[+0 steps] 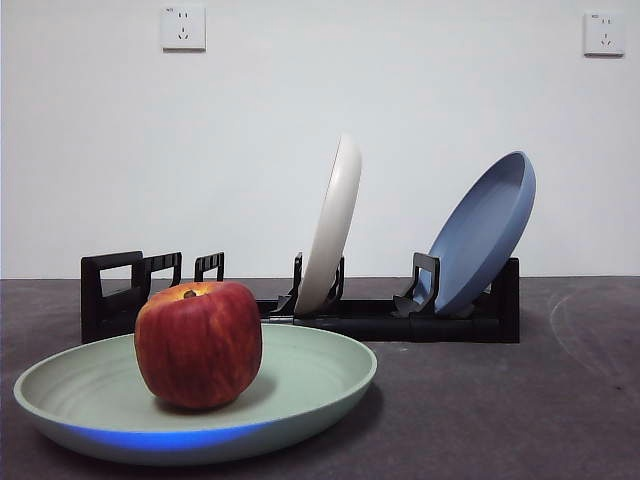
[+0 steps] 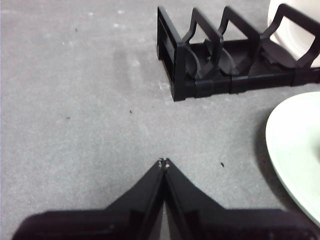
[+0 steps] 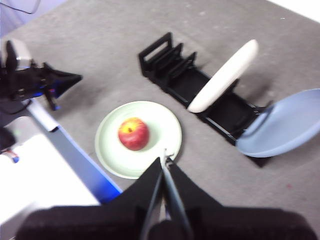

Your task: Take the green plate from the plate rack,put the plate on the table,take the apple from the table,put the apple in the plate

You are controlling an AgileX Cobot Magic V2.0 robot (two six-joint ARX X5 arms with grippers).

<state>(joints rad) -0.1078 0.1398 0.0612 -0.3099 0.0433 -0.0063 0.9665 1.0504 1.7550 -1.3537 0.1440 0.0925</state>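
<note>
The apple (image 1: 198, 344) sits centred in the green plate (image 1: 300, 385), flat on the table (image 1: 520, 400) before the plate rack (image 1: 400, 318). Left gripper (image 2: 164, 163) and right gripper (image 3: 165, 156) are closed, empty, clear: placement appears complete.

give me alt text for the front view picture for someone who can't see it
A red apple sits in a pale green plate lying flat on the dark grey table. Behind it, a black plate rack holds a cream-white plate and a blue plate, both leaning. No gripper shows.
</note>
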